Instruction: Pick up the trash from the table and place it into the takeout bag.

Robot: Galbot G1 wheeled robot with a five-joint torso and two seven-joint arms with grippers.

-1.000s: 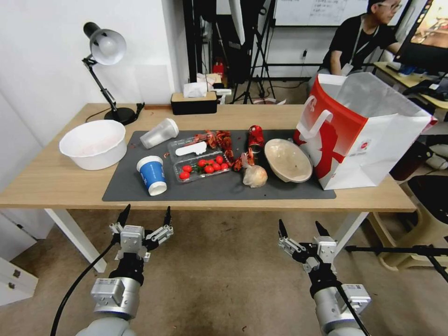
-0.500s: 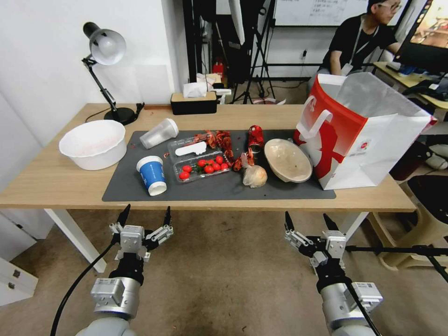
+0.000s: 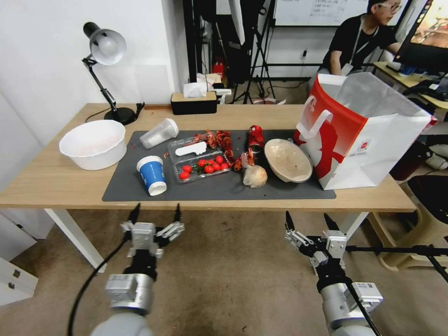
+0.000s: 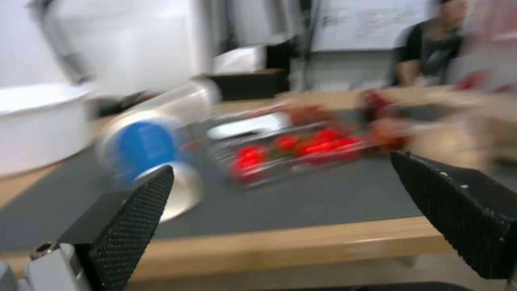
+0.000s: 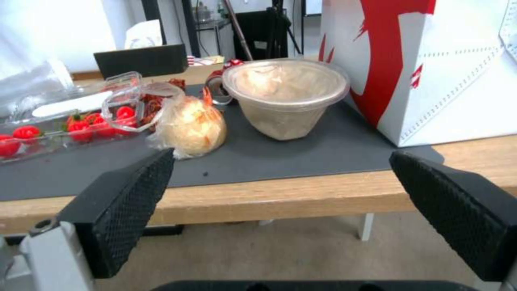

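Our left gripper [image 3: 155, 211] & right gripper [image 3: 308, 220] spread, empty, below worktop [image 3: 56, 184] front edge; blue-and-white paper cup [image 3: 152, 174] beyond left, beige bowl [image 3: 287, 160] beyond right, beside takeout bag [image 3: 361, 133].

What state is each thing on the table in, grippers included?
takeout bag: upright, mouth open
beige bowl: upright
crumpled plastic bag: on mat, beside bowl
red can: lying down
blue-and-white cup: on its side
clear cup: on its side
left gripper: open
right gripper: open
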